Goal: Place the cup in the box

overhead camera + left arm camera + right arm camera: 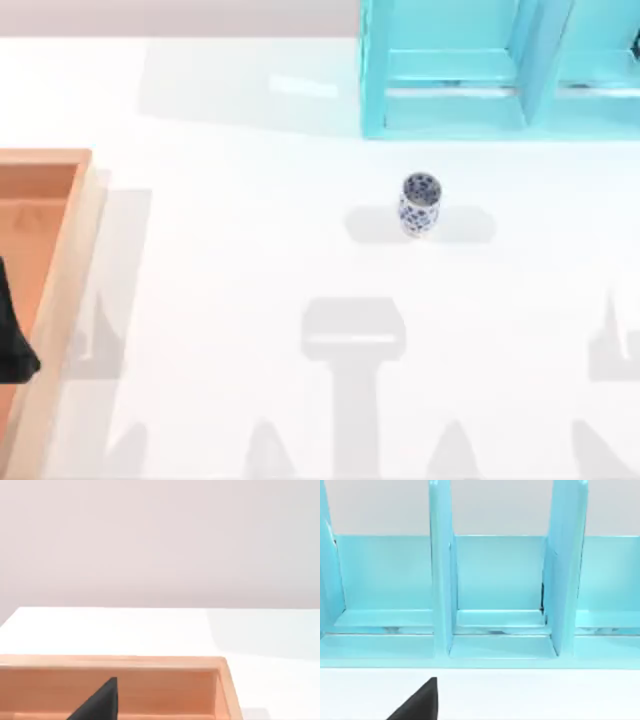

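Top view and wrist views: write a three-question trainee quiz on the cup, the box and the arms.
1. True or false: the cup already lies inside the box.
2. Multiple choice: the cup stands nearest to A) the box, B) the turquoise shelf unit, C) the left arm.
3. Fill in: the box sits at the table's ____ edge in the top view.

Key: 1 false, it stands upright on the table; 2 B; 3 left.
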Controlling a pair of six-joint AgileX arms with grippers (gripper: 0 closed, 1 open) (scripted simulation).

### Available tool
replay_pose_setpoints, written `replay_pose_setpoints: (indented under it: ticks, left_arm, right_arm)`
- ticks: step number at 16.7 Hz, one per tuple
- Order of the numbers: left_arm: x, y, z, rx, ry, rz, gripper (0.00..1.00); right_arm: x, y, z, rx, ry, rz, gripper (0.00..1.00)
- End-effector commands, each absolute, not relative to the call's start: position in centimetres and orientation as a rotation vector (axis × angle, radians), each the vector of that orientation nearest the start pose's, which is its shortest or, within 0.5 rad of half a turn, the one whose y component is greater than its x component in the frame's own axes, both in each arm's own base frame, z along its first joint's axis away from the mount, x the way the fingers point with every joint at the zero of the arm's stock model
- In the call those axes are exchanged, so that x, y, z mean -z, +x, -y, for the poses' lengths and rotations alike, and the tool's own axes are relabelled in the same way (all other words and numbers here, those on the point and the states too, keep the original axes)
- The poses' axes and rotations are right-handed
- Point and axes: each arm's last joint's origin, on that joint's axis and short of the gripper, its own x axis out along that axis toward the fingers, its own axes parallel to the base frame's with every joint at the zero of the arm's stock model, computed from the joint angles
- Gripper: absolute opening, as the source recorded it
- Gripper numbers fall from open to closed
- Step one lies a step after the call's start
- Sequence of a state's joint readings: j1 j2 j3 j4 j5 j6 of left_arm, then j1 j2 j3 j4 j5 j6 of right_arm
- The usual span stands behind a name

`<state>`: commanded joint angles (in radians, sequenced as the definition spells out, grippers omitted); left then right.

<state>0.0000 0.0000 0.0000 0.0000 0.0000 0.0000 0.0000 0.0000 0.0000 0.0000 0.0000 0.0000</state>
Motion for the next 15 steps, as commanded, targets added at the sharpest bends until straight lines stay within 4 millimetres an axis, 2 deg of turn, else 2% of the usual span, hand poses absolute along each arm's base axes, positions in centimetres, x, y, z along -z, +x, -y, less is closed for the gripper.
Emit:
replay_pose_setpoints:
  ticks: [4,7,11,13,15]
  left_arm:
    - [-16.5,10.6,0.2,0.006,-0.005,-0.010,1.00]
    - [-19.1,10.8,0.5,0.031,-0.030,-0.061,1.00]
    - [-25.4,12.8,1.4,0.081,-0.094,-0.197,1.00]
    - [-29.2,15.3,2.3,0.105,-0.133,-0.292,1.00]
    - [-32.5,19.1,3.7,0.124,-0.170,-0.403,1.00]
  right_arm:
    - [-16.0,10.6,0.1,0.000,0.000,0.000,1.00]
    - [-16.0,10.6,0.1,0.000,0.000,0.000,1.00]
    - [-16.0,10.6,0.1,0.000,0.000,0.000,1.00]
    - [-16.0,10.6,0.1,0.000,0.000,0.000,1.00]
    - [-16.0,10.6,0.1,0.000,0.000,0.000,1.00]
